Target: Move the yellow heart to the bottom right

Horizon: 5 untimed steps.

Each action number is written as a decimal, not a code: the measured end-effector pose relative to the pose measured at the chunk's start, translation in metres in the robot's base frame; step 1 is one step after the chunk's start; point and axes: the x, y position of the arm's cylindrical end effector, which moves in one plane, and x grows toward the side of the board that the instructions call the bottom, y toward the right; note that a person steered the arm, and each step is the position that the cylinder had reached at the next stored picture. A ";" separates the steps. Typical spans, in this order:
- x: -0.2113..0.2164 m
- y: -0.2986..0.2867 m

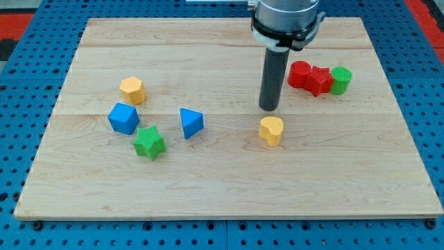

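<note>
The yellow heart (271, 130) lies on the wooden board (229, 187), a little right of its middle. My tip (269, 108) is the lower end of the dark rod coming down from the view's top. It stands just above the heart in the view, close to its upper edge, with a thin gap showing between them.
A red block (300, 73), a red star-like block (320, 80) and a green cylinder (340, 80) sit together at the upper right. On the left lie a yellow hexagon block (132, 90), a blue cube (123, 118), a green star (149, 142) and a blue triangle (190, 122).
</note>
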 end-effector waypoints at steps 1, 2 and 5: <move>0.031 0.017; 0.033 -0.016; 0.055 -0.031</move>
